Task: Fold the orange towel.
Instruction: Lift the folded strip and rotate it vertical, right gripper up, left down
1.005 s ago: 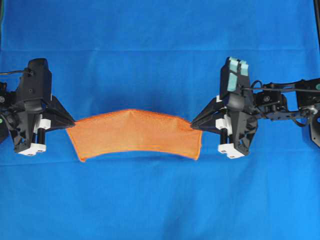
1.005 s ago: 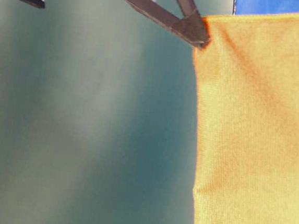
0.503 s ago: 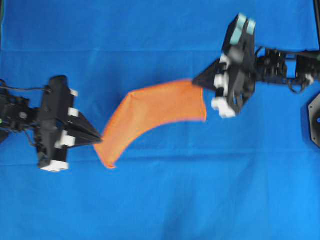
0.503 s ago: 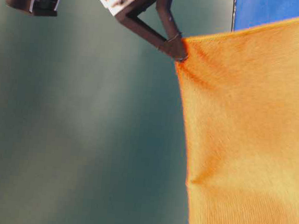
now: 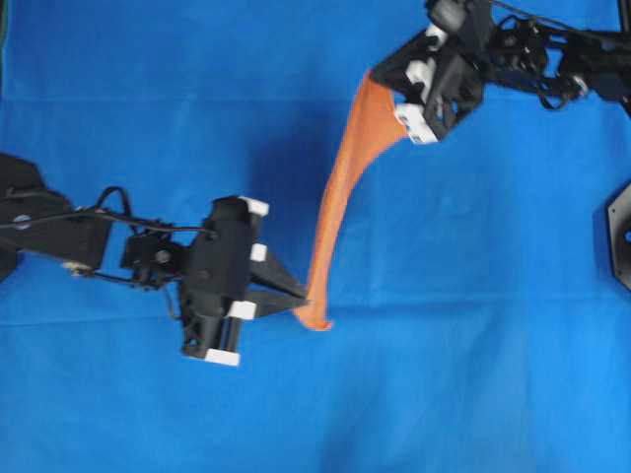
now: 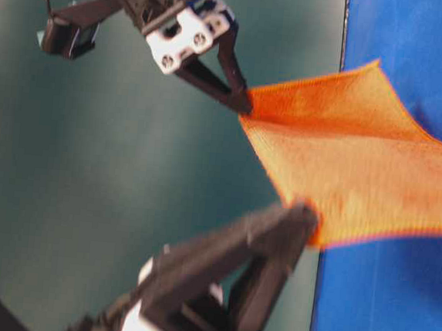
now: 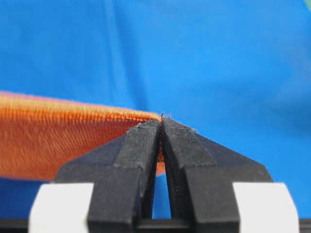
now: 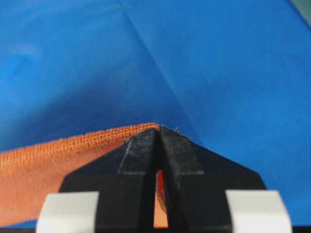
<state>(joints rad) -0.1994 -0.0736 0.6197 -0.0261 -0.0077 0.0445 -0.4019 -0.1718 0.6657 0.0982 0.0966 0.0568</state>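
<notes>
Table cover [image 5: 118, 414]: blue cloth spread over the whole work surface, with faint creases showing in the wrist views.

Towel [image 5: 340, 197]: the orange towel is off the table, hanging stretched in the air between the two grippers. From overhead it looks like a narrow slanted strip running from upper right down to lower centre. The table-level view shows its broad face, with the rest of the cloth sagging below the held edge.

Right gripper [image 5: 377, 71]: at the upper right of the overhead view, fingers clamped tight on the top end of the towel. Its wrist view shows the hem pinched at the fingertips.

Left gripper [image 5: 304, 304]: near the centre of the overhead view, fingers likewise pinched on the lower end of the towel, with the hem caught between the tips.

Step in hand: carrying the lifted towel, held by two corners of one edge, probably to lay it over for a fold.

Next move: likely lower both ends together, keeping the edge taut, so the hanging part settles flat before either grip lets go.
</notes>
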